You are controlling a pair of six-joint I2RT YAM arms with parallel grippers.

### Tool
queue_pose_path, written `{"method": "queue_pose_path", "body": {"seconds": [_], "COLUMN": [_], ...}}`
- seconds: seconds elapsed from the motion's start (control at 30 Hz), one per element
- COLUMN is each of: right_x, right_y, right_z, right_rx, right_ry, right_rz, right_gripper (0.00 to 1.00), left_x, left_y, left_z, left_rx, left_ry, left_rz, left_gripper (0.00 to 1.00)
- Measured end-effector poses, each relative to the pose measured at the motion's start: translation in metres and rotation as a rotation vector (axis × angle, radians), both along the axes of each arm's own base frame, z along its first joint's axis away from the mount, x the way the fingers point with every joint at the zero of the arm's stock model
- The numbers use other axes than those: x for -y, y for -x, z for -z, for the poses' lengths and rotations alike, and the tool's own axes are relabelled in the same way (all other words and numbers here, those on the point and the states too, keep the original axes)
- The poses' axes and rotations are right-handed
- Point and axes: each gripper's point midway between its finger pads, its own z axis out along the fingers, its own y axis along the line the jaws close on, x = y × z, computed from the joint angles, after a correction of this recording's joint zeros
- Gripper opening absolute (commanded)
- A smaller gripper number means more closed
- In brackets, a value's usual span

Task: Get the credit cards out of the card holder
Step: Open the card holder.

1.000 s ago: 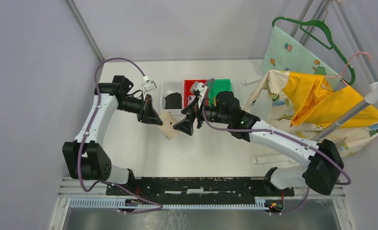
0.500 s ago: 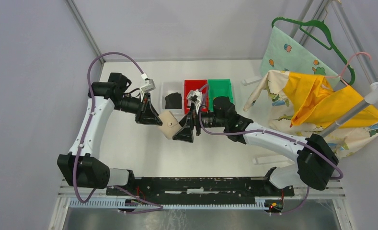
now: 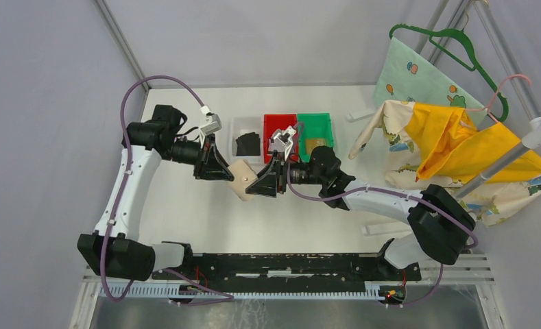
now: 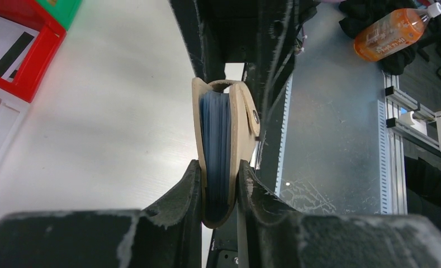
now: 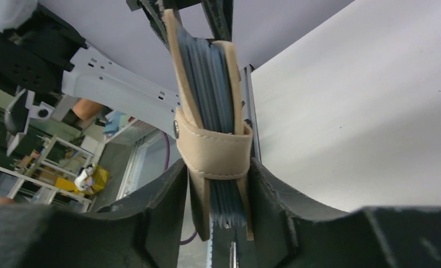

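The beige card holder (image 3: 242, 179) hangs above the table between both grippers. My left gripper (image 3: 227, 175) is shut on its folded spine end (image 4: 226, 123), pinching the bluish stack of sleeves inside. From the opposite side my right gripper (image 3: 255, 185) has its fingers against both faces at the snap tab (image 5: 212, 153), with the sleeve edges (image 5: 209, 67) between them. Several black credit cards lie in the white bin, and a tan one (image 3: 315, 144) in the green bin. Any cards in the sleeves are hidden.
White (image 3: 234, 130), red (image 3: 271, 122) and green (image 3: 322, 123) bins stand in a row behind the grippers. Cloths (image 3: 452, 147) and hangers (image 3: 459, 48) on a rack fill the right side. An orange bottle (image 4: 394, 33) lies beyond the table's edge.
My right gripper moved left onto the card holder's tab end and closed in from wide open. The left arm shifted slightly and kept its grip.
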Motion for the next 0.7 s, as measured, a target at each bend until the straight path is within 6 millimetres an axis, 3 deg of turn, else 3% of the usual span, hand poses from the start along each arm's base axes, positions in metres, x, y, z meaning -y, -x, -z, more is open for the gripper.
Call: {"method": "queue_pose_path", "body": {"seconds": [0.1,0.13,0.33,0.47,0.7], "right_x": [0.002,0.002,0.001,0.002,0.01], "right_y": [0.0,0.001,0.004,0.001,-0.009], "right_z": [-0.002,-0.004,-0.005,0.006,0.016], "right_rx": [-0.022,-0.021,-0.047,-0.026,0.09], "right_ry": [-0.029,-0.042,-0.044,-0.002,0.09], "right_rz": [0.004,-0.001,-0.008,0.01,0.078], "right_gripper": [0.05,0.0,0.0,0.0,0.0], "left_x": [0.001,0.001,0.004,0.007,0.013], "left_y": [0.003,0.003,-0.006,-0.012,-0.013], "left_z": [-0.005,-0.007,-0.016,-0.014,-0.02], "left_rx": [0.013,0.024,0.086,0.029,-0.088], "left_ry": [0.009,0.012,0.041,0.063,0.124], "left_rz": [-0.017,-0.026,-0.066,-0.11,-0.137], "left_gripper": [0.49,0.58,0.9,0.9,0.78]}}
